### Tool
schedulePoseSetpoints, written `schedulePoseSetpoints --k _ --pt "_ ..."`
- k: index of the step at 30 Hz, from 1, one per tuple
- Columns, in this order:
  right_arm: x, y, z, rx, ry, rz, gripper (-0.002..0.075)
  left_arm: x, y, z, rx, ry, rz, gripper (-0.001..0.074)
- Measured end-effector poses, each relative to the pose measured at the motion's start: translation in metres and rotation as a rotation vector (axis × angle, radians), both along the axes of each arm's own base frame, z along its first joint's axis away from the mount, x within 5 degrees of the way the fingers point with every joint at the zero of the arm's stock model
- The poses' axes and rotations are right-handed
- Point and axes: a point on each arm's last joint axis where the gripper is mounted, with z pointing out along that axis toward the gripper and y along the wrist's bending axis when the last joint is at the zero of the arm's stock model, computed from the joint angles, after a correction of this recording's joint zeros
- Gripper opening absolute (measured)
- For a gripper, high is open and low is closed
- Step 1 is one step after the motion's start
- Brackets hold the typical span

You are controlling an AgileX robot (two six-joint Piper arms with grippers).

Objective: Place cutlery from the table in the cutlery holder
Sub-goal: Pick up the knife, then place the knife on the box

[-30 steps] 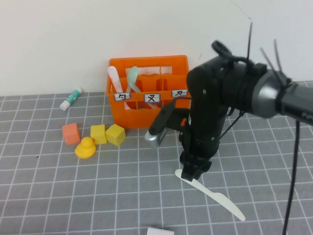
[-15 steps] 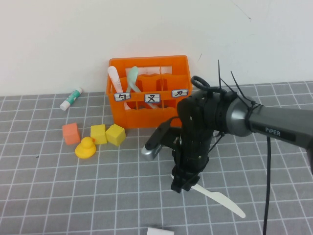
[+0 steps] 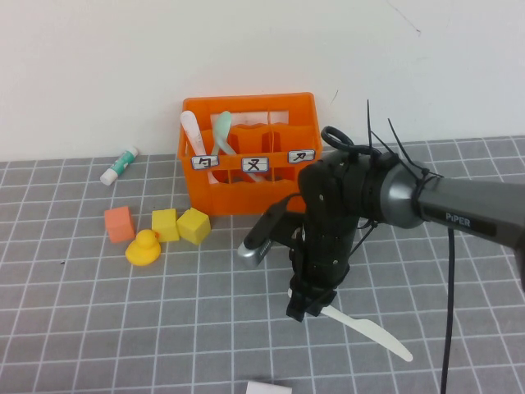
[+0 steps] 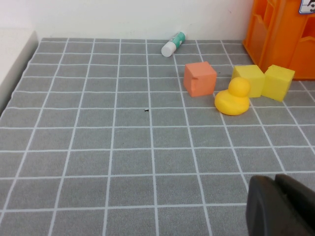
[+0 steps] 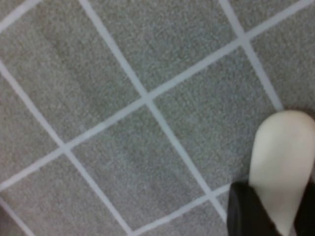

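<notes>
The cream-white knife (image 3: 369,332) lies flat on the grey table (image 3: 123,320) at the front right, blade toward the near edge. My right gripper (image 3: 305,308) is down at the knife's handle end. In the right wrist view the pale handle (image 5: 280,157) sits between the dark fingers (image 5: 243,211), which press against it. The orange cutlery holder (image 3: 250,148) stands at the back, with a pale pink spoon (image 3: 191,131) and a mint-green spoon (image 3: 223,130) upright in its left compartments. My left gripper (image 4: 283,206) hovers shut over bare table and holds nothing.
A white-and-green tube (image 3: 120,165) lies by the back wall at the left. An orange cube (image 3: 119,223), two yellow blocks (image 3: 179,225) and a yellow duck (image 3: 144,248) sit left of the holder. A white object (image 3: 268,387) pokes in at the near edge.
My right arm has dropped from above the knife down onto its handle end, and its fingers have narrowed around the handle. The knife still lies on the table. The left gripper has not moved.
</notes>
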Motion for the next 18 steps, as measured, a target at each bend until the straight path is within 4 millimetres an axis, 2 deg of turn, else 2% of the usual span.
schedulePoseSetpoints --k 4,9,13,18 --pt "0.0 0.002 0.002 0.04 0.002 -0.028 0.0192 0.0 0.0 0.0 0.0 0.0 0.0 -0.0001" --pt "-0.01 0.004 0.015 0.221 -0.065 -0.131 0.0192 0.0 0.0 0.0 0.004 0.0 -0.001 -0.0001" --pt "-0.027 -0.01 0.044 0.42 -0.243 -0.241 0.0192 0.0 0.0 0.0 0.004 0.0 -0.001 -0.0001" --pt "-0.049 -0.039 0.079 0.678 -0.591 -0.408 0.0192 0.0 0.0 0.0 0.004 0.0 -0.001 -0.0001"
